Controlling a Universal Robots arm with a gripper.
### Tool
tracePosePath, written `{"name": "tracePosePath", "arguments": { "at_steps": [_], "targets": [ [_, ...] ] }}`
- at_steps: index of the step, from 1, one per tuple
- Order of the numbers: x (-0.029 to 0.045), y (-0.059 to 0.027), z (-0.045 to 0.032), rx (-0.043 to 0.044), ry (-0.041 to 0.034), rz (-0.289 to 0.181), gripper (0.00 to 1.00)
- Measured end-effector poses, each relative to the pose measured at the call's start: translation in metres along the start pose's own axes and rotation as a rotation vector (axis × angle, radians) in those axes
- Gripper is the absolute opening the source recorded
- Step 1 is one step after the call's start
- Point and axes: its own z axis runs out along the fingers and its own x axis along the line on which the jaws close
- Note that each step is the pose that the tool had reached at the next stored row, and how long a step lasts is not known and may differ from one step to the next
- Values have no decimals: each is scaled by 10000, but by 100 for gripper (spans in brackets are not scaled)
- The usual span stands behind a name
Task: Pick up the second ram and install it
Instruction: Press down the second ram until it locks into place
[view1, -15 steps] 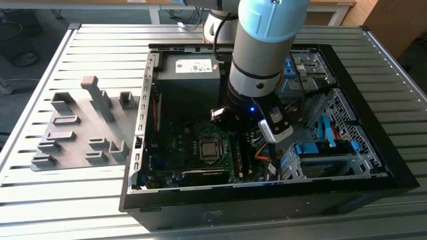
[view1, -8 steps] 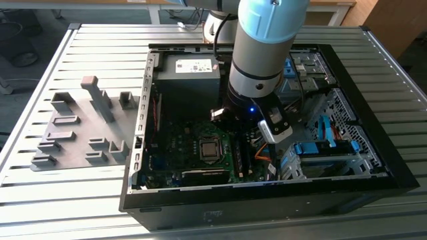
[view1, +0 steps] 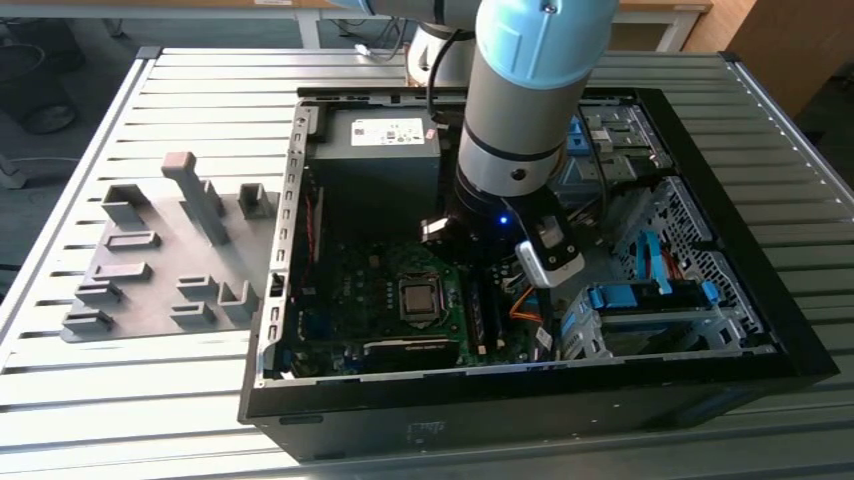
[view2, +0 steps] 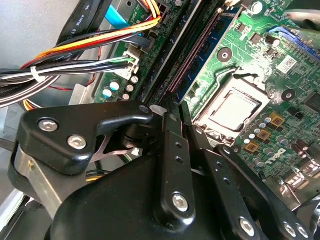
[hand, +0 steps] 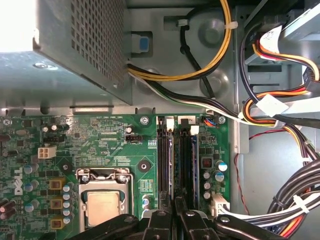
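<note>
Gripper (view1: 483, 262) low over the motherboard (view1: 387, 290), fingers nearly together above the slots.

Judging by the first wrist view, the ram (hand: 185, 165) stands in its slot (hand: 165, 165) below the fingertips (hand: 181, 216), so installation looks under way; whether they grip it, I cannot tell. Seating calls for straight downward pressure. Exterior view adds the grey holders (view1: 174, 250) beside the case (view1: 747, 290).

**What I can't make out from here**

The arm (view1: 523, 110) covers the middle of the computer case (view1: 747, 330) in the exterior view, so I can't see the gripper's fingertips there. In both wrist views the gripper (hand: 174, 210) is cut off at the picture's edge. The second ram (hand: 186, 165) is partly hidden behind it.
</note>
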Motion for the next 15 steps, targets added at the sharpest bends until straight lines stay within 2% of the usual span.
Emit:
{"name": "tracePosePath", "arguments": {
  "at_steps": [15],
  "targets": [
    [0,9,52,0,0,0,14]
  ]
}}
